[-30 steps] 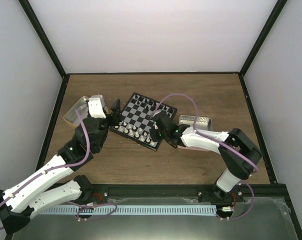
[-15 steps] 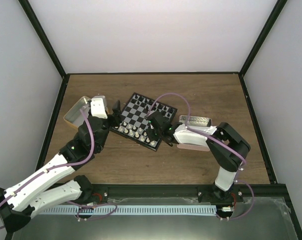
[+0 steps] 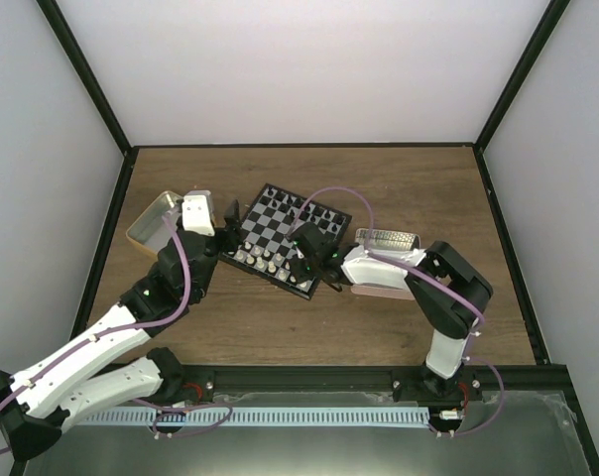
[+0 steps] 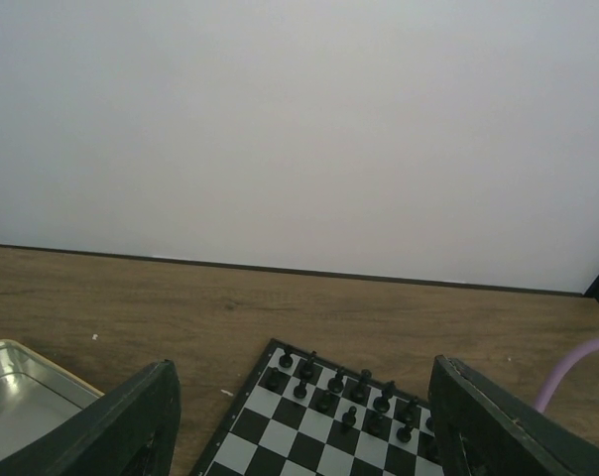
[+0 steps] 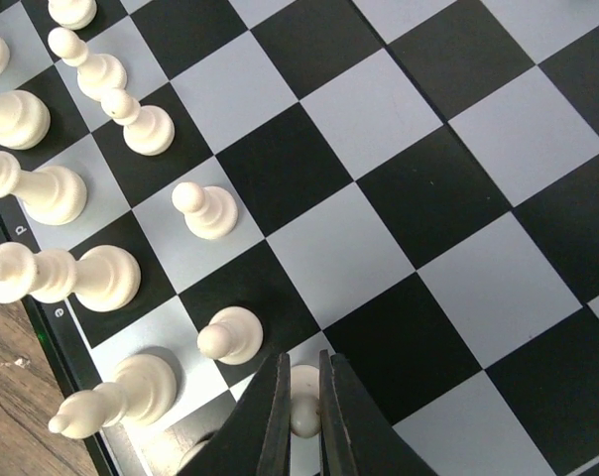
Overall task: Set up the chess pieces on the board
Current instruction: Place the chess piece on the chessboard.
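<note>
As I stood over the wooden table [image 3: 399, 178], the board [image 3: 263, 224] lay a little left of its middle, turned cornerwise to the arms. It was a small square of black and pale grey checks inside a thin black rim. The black pieces [image 4: 336, 382] stood in two short rows along its far side. The cream-white pieces [image 5: 205, 210] were gathered along the near side, some tall and slim, some squat pawns. The right arm reached in low from the right, its forearm passing over a pink tray [image 3: 374, 291], and bent down to the board's near rows. The right hand [image 5: 301, 369] pointed down there with its two dark fingers [image 5: 273, 416] drawn almost together. They pinched one small cream pawn [image 5: 301, 402] between their tips over a pale square near the board's edge; whether that pawn touched the square I could not tell. The left arm stretched up from the near left corner and held the left hand [image 4: 301, 369] level, just off the board's left side and facing across it toward the back wall. Its fingers [image 4: 131, 426] stood wide apart with nothing between them. Just left of that hand sat a metal tin [image 3: 149, 226] with yellowish sides.
</note>
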Controlling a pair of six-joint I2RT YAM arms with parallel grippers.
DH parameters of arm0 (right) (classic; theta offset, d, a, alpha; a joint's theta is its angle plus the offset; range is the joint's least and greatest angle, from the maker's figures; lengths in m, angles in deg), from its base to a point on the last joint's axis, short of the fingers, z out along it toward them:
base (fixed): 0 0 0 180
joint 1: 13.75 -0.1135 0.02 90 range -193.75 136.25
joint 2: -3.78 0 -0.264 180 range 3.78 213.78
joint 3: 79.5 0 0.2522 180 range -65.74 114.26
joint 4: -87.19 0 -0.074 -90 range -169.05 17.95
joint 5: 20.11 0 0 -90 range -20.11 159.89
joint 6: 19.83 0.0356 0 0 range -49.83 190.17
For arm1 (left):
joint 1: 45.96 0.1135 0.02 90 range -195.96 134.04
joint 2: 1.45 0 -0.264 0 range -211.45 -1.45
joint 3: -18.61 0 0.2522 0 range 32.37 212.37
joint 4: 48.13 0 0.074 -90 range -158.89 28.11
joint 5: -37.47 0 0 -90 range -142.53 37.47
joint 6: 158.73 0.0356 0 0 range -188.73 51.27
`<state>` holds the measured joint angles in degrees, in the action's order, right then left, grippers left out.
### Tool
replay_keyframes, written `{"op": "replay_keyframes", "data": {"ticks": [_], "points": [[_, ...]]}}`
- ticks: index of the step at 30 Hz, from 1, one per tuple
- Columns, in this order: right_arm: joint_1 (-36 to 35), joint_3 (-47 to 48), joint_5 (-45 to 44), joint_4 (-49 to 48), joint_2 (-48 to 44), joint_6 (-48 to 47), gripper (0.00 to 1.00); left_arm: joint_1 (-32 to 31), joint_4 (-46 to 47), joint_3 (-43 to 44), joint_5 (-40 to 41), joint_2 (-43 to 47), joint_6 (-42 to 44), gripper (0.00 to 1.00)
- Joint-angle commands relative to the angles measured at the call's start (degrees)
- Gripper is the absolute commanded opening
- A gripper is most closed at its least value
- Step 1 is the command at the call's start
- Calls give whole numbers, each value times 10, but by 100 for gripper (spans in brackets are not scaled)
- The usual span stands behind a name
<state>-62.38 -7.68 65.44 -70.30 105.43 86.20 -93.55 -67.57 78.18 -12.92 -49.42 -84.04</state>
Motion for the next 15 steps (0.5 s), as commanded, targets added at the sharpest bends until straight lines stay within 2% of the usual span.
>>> {"op": "replay_keyframes", "data": {"ticks": [1,8,11,15], "points": [[-6,27,4,35,11,-6,5,3,5,-5,6,-1,6,70],[-6,49,-1,67,-31,10,16,4,6,-6,4,-5,6,70],[-6,61,-1,82,-42,13,25,4,6,-6,3,-6,6,70],[-6,67,1,91,-47,18,27,5,6,-5,0,-7,5,70]]}}
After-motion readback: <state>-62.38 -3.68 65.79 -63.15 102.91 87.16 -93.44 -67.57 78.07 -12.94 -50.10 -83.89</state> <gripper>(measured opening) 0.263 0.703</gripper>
